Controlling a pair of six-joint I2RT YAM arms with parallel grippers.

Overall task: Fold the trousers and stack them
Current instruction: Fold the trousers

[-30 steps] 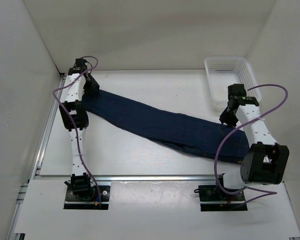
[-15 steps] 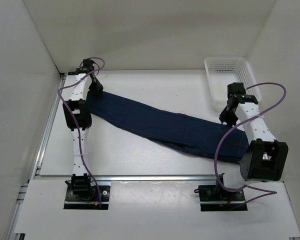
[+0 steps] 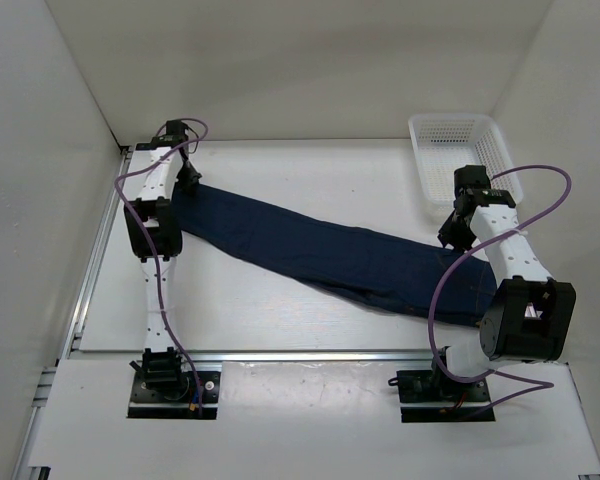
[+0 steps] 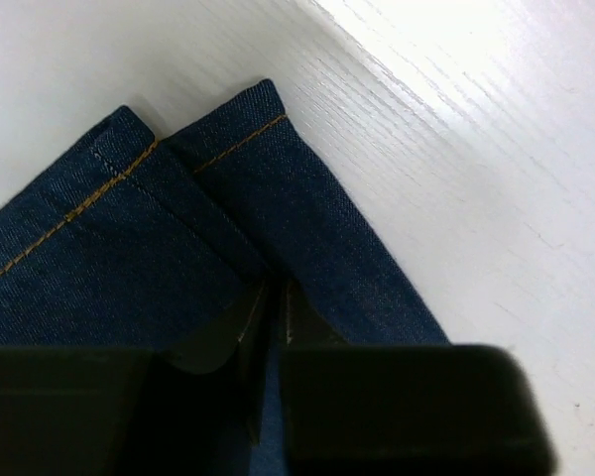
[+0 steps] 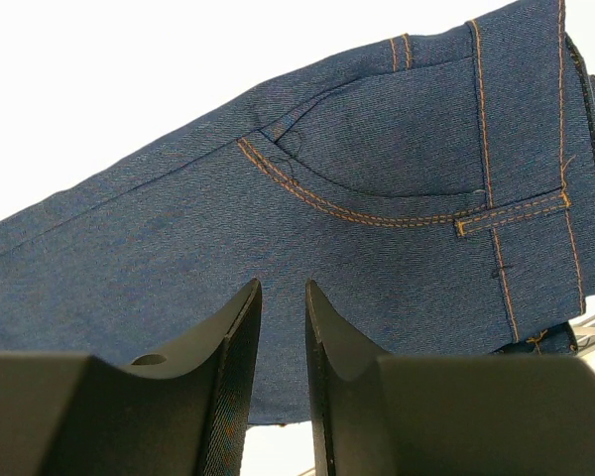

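Note:
The trousers (image 3: 320, 250) lie stretched flat in a long diagonal band, from the far left of the table to the near right. The leg hems (image 4: 178, 178) with orange stitching are at the far left. There my left gripper (image 3: 190, 178) is down on them, its jaws pinched together on the denim (image 4: 275, 297). At the near right end my right gripper (image 3: 452, 240) sits at the waist side, by a stitched pocket (image 5: 397, 149). Its fingers stand a narrow gap apart above the cloth.
A white mesh basket (image 3: 460, 150) stands at the far right corner, just behind the right arm. White walls close in the table on the left, back and right. A metal rail (image 3: 280, 352) runs along the near edge.
My left gripper has shifted slightly over the hems, and its jaws have closed on the denim. The right arm has barely moved.

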